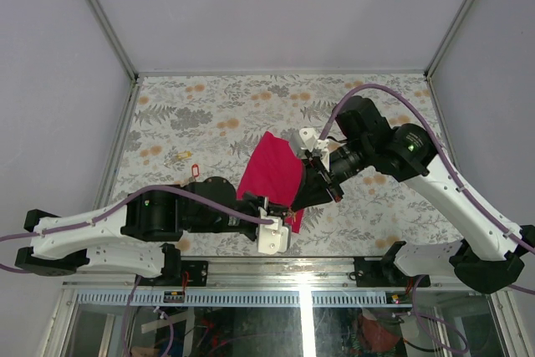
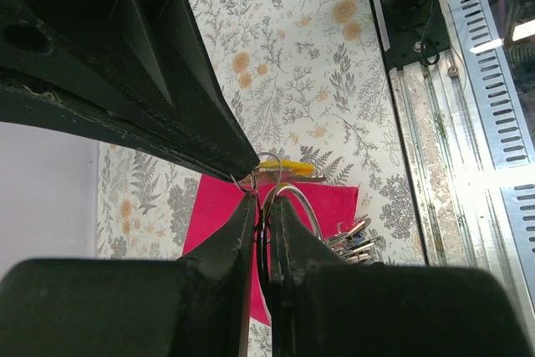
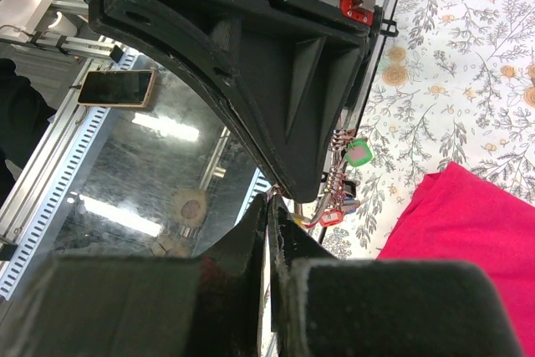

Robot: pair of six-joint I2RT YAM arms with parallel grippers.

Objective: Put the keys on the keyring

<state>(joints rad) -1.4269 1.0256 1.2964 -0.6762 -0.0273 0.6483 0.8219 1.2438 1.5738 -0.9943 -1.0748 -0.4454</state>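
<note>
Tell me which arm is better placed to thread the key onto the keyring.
Right: the right pincer is shut on the yellowish key at the keyring, which the left pincer clamps.

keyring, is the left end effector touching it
Touching. The left wrist view shows the left end effector shut on the keyring, its wire pinched at the tips.

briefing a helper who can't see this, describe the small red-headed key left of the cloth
On the floral-patterned table, find the crumpled magenta cloth near the middle. Left of it, just beyond the left arm, lies the small key with a red plastic head. Its one neighbour, a small brass-coloured key farther back, has no red.
</note>
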